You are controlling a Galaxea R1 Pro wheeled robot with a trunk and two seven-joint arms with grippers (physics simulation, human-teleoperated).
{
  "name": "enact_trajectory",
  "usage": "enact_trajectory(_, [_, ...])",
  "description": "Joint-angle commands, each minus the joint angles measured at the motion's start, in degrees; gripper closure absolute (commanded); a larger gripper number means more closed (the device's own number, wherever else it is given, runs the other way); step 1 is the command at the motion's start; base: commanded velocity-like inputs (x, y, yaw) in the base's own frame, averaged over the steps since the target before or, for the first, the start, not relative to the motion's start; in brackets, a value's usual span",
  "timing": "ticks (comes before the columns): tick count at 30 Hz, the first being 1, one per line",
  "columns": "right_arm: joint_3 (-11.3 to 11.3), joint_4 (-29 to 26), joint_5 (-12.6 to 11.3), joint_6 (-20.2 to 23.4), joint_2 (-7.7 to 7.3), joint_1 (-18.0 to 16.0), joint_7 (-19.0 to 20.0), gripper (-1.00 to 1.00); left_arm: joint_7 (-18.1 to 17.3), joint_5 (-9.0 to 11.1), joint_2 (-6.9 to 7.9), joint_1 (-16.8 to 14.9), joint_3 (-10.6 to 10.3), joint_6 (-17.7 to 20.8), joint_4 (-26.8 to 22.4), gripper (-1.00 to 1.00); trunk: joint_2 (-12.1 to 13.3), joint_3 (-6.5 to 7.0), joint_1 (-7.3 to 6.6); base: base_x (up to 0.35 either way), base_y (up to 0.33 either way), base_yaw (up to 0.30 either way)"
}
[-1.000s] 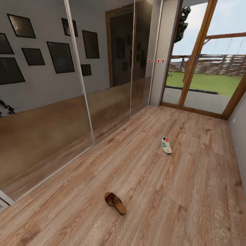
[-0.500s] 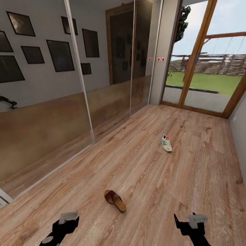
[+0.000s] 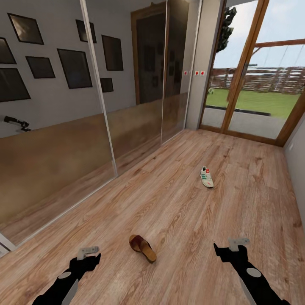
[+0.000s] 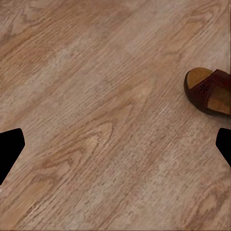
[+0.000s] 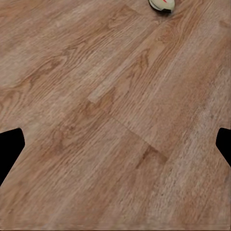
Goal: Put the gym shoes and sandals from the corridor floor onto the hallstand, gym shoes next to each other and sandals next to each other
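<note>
One sandal (image 3: pixel 142 248) lies on the corridor floor (image 3: pixel 186 220) between the two arms, nearer the left gripper (image 3: pixel 90 254); a gym shoe (image 3: pixel 206 177) lies well beyond. Nothing is picked up yet. Next, I judge, the left jaws, spread and empty, descend on the sandal. The right gripper (image 3: pixel 231 246) is likewise spread. The mirrored wardrobe (image 3: pixel 97 106) flanks the left; nothing blocks.

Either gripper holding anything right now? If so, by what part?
Nothing is held. Left gripper and right gripper are both open over bare floor; the sandal and the gym shoe lie on the planks, untouched.
</note>
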Motion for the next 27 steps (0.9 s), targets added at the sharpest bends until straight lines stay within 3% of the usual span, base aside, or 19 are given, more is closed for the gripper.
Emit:
enact_trajectory(1, [0.0, 0.3, 0.0, 0.4, 0.02, 0.0, 0.0, -1.00, -0.5, 0.2, -0.01, 0.0, 0.3, -1.2, -0.1, -1.00, 0.0, -0.05, -0.01, 0.034, 0.000, 0.000])
enact_trajectory(12, [-0.2, 4.6, 0.0, 0.4, 0.00, -0.1, -0.1, -1.00, -0.6, 0.2, -0.01, 0.0, 0.3, -3.5, 0.2, -1.00, 0.0, -0.05, -0.01, 0.093, -0.096, 0.005])
enact_trajectory(17, [-0.2, 3.3, -0.1, 0.5, 0.05, -0.1, -0.1, -1.00, -0.4, 0.2, -0.07, 0.0, 0.2, -3.6, -0.1, -1.00, 0.0, -0.05, -0.01, -0.086, -0.226, 0.186])
enact_trajectory(27, [-0.2, 1.8, 0.1, 0.5, -0.11, -0.1, -0.1, -1.00, -0.2, 0.2, 0.14, 0.0, 0.6, -3.6, -0.2, -1.00, 0.0, -0.10, -0.01, -0.025, -0.036, 0.121])
